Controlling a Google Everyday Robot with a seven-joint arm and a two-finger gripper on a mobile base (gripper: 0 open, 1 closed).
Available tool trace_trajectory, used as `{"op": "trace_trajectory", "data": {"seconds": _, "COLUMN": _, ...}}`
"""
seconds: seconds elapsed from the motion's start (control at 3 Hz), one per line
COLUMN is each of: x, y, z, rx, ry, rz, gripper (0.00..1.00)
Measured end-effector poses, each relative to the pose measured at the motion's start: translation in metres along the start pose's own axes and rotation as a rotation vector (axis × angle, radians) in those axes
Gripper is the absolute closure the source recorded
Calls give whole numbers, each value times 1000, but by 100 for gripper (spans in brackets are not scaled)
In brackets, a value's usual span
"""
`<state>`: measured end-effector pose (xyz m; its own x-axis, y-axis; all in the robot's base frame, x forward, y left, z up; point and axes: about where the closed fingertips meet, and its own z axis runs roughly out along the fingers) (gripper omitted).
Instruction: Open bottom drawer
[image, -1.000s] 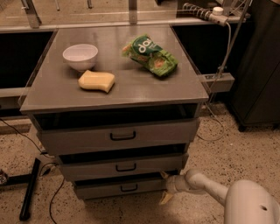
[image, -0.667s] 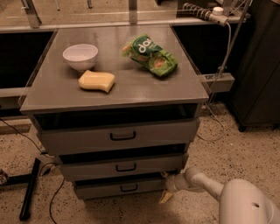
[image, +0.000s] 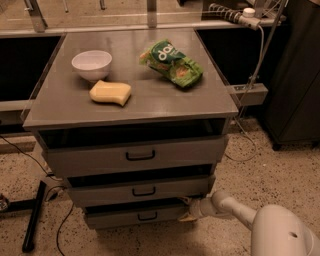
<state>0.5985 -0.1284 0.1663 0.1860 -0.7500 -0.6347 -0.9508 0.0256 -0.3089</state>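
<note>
My gripper sits at the right end of the bottom drawer, at 3 o'clock from its handle. I cannot tell its grip. Pulling from that corner, I judge, could slip off or jam the drawer askew. Almost nothing has moved since a second ago.

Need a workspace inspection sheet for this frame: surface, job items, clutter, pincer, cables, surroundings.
Surface: grey cabinet top, flat, partly occupied.
Job's things: bottom drawer, lowest of three; its black handle is not gripped.
Clutter: white bowl, yellow sponge and green snack bag on the top.
Grippers: pincer low, at the bottom drawer's right end, away from the handle; contact unclear.
Cables: black cable on the floor at left; white cord hanging from the power strip.
Surroundings: speckled floor, dark cabinet at right, black stand leg at left.
</note>
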Motion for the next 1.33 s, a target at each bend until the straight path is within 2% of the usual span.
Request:
{"op": "trace_trajectory", "data": {"seconds": 0.33, "x": -3, "y": -2, "z": -4, "rx": 0, "ry": 0, "rz": 0, "gripper": 65}}
{"op": "trace_trajectory", "data": {"seconds": 0.67, "x": -7, "y": 15, "z": -27, "rx": 18, "ry": -10, "rz": -19, "gripper": 88}}
{"op": "trace_trajectory", "data": {"seconds": 1.0, "x": -6, "y": 28, "z": -48, "rx": 38, "ry": -3, "rz": -7, "gripper": 100}}
{"op": "trace_trajectory", "data": {"seconds": 1.33, "x": -10, "y": 24, "z": -58, "rx": 61, "ry": 2, "rz": -1, "gripper": 88}}
